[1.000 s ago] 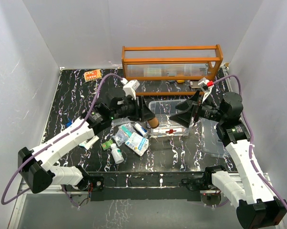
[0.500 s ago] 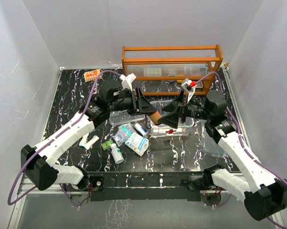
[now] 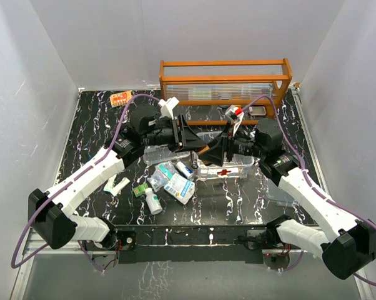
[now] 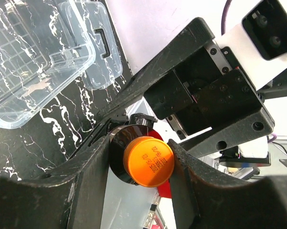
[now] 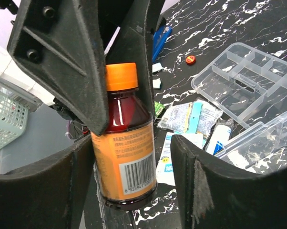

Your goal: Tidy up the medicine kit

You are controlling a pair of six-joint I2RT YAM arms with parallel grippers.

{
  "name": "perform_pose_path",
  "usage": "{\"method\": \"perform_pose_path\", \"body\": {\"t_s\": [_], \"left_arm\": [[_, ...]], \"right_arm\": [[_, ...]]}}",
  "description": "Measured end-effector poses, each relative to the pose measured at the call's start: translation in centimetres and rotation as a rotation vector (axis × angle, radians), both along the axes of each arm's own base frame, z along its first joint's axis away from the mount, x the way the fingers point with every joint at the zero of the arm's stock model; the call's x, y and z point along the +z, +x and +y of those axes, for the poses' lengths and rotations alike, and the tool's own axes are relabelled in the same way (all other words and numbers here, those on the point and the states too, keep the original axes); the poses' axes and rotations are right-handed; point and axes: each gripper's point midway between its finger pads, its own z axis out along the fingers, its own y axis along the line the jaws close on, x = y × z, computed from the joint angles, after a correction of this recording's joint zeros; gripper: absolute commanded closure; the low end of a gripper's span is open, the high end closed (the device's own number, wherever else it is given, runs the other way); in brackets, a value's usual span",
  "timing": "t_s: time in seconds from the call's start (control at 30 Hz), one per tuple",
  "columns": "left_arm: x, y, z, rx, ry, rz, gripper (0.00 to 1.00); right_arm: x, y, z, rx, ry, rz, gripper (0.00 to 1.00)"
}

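Two robot arms meet in mid-air above a black marbled table (image 3: pixel 94 125), passing an orange-capped amber medicine bottle (image 5: pixel 124 157) from one to the other. The left pincer (image 4: pixel 142 153) is partly closed and clamps the bottle high up, around the shoulder just under the cap. The right pincer (image 5: pixel 134 148) faces it from the opposite side, its fingers (image 5: pixel 43 191) standing either side of the labelled body. One finger looks to be against the label and a gap shows between the other and the bottle, so this pincer is open and not yet gripping. The clear medicine kit box (image 3: pixel 233 164) sits directly below both pincers. Its divided tray (image 5: pixel 239 78) lies beyond the right pincer's fingertips, beside loose sachets (image 5: pixel 191 119), and its handled lid (image 4: pixel 99 45) lies beyond the left pincer's. To do the handover well, the right pincer should probably close squarely on the label, low and clear of the left fingers (image 5: pixel 62 57), and hold firmly before the left lets go; otherwise the bottle could drop onto the box.
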Motion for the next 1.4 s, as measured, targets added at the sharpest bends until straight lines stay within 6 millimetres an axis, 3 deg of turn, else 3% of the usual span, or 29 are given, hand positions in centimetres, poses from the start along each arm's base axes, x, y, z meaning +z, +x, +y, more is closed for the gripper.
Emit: {"method": "perform_pose_path", "body": {"t_s": [0.17, 0.27, 0.43, 0.5, 0.67, 0.77, 0.93, 1.07, 1.27, 1.4], "left_arm": [[-0.5, 0.2, 0.0, 0.002, 0.008, 0.014, 0.57], [-0.9, 0.3, 0.2, 0.005, 0.022, 0.023, 0.40], [-1.6, 0.5, 0.5, 0.015, 0.059, 0.009, 0.12], [-2.2, 0.8, 1.0, 0.038, 0.099, -0.005, 0.08], [-3.8, 3.0, 3.6, 0.162, 0.268, -0.091, 0.04], [-4.0, 4.3, 6.5, 0.269, 0.392, -0.190, 0.04], [-2.2, 5.0, 11.6, 0.431, 0.516, -0.372, 0.04], [-2.0, 4.8, 14.4, 0.506, 0.572, -0.463, 0.03], [-4.0, 5.1, 16.1, 0.523, 0.675, -0.516, 0.02], [-3.7, 5.4, 16.4, 0.528, 0.685, -0.564, 0.02]], "right_arm": [[-0.2, -0.3, 0.3, 0.017, -0.001, 0.008, 0.66], [-0.5, -0.2, 0.5, 0.025, -0.005, 0.021, 0.73], [-1.2, 0.2, 0.4, -0.006, -0.021, 0.053, 0.74], [-1.4, 0.7, 0.2, -0.047, -0.027, 0.071, 0.75], [-3.5, 2.0, -1.6, -0.235, -0.057, 0.148, 0.76], [-4.9, 2.8, -3.2, -0.381, -0.083, 0.231, 0.76], [-7.6, 4.4, -5.2, -0.584, -0.122, 0.372, 0.76], [-10.5, 6.1, -5.6, -0.680, -0.193, 0.487, 0.77], [-14.5, 7.8, -5.4, -0.739, -0.289, 0.608, 0.76], [-15.8, 8.4, -4.9, -0.733, -0.325, 0.641, 0.76]]}}
